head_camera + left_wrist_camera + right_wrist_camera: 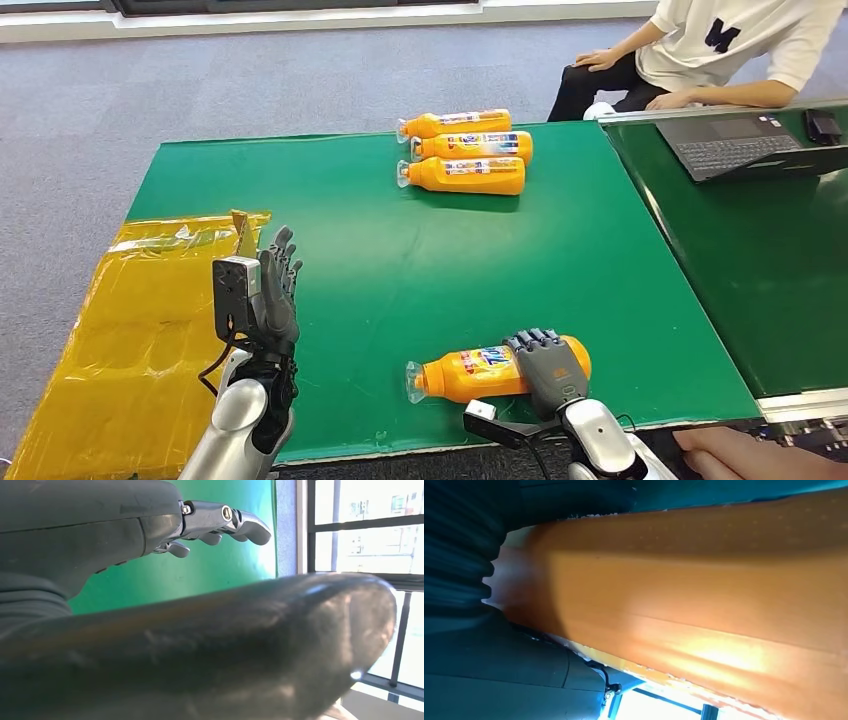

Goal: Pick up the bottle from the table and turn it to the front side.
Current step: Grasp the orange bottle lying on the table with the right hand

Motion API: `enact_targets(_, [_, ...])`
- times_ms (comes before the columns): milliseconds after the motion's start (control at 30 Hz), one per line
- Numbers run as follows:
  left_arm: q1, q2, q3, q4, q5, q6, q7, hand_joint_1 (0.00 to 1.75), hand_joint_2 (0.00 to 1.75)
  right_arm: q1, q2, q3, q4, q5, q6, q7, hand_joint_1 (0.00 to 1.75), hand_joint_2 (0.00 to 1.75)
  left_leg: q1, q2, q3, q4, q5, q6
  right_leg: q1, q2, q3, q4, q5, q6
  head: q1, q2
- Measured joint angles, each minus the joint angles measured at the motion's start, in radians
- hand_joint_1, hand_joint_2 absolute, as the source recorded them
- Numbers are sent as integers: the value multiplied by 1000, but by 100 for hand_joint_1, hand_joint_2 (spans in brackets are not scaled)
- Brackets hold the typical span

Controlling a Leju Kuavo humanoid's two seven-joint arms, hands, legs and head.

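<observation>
An orange bottle [468,373] lies on its side near the front edge of the green table [400,250], cap end to the left, label facing up. My right hand [548,370] grips its thick end, fingers curled over the top. Up close in the right wrist view the orange bottle [704,610] sits right against the right hand [479,645]. My left hand [275,290] is raised upright over the table's left edge, fingers straight and apart, holding nothing. The left wrist view looks along the left hand [190,645] with its fingertips [240,522] spread over green cloth.
Three more orange bottles [465,150] lie side by side at the far middle of the table. A yellow plastic sheet [130,330] covers the left side. A laptop [740,145] sits on the right-hand table with a person [700,50] behind it. Another person's hand [740,455] rests at the lower right.
</observation>
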Motion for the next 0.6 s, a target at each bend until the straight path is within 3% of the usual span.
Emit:
enact_targets(167, [4, 0, 0, -5, -19, 35, -5, 0, 0, 3, 5, -2, -1, 2, -20, -7, 175, 175, 0, 0, 0, 0, 0, 0, 0, 0, 0, 0, 0, 0, 0, 0])
enact_targets(267, [10, 0, 0, -15, -31, 56, -21, 0, 0, 3, 17, -8, -6, -26, -82, -42, 175, 175, 0, 0, -1, 0, 0, 0, 0, 0, 0, 0, 0, 0, 0, 0])
enact_targets(367, [21, -1, 0, -26, -39, 63, -39, 0, 0, -14, 50, -29, -17, -142, -195, -139, 175, 175, 0, 0, -1, 0, 0, 0, 0, 0, -1, 0, 0, 0, 0, 0])
enact_targets(467, [23, -8, 0, -27, -40, 50, -57, 0, 0, -43, 104, -62, -31, -361, -306, -302, 175, 175, 0, 0, -1, 0, 0, 0, 0, 0, -1, 0, 0, 0, 0, 0])
enact_targets(600, [23, -18, 0, -24, -40, 37, -65, 0, 0, -68, 174, -101, -45, -531, -345, -404, 175, 175, 0, 1, -1, 0, 0, 0, 0, 0, -1, 0, 0, 0, 0, 0])
